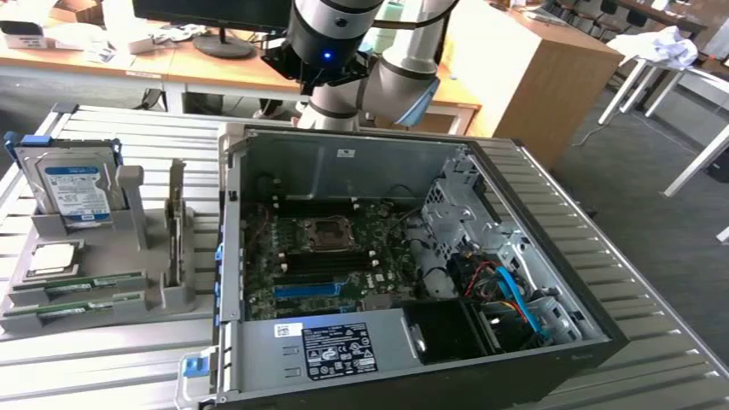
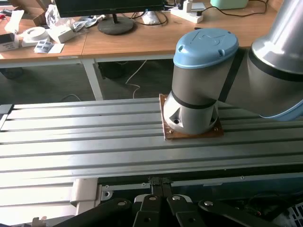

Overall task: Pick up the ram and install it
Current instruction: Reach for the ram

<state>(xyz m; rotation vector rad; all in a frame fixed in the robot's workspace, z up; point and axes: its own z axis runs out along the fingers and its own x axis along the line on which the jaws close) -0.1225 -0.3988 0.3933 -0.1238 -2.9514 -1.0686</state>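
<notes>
Green ram (image 1: 78,287) lies slotted in the grey holder (image 1: 180,295) at the exterior view's left, half sunk, its twin stick (image 1: 71,313) just beside. On the wrist view, gripper (image 2: 161,183) jaws stand pressed together, empty, linkages cut off at the edge.
</notes>
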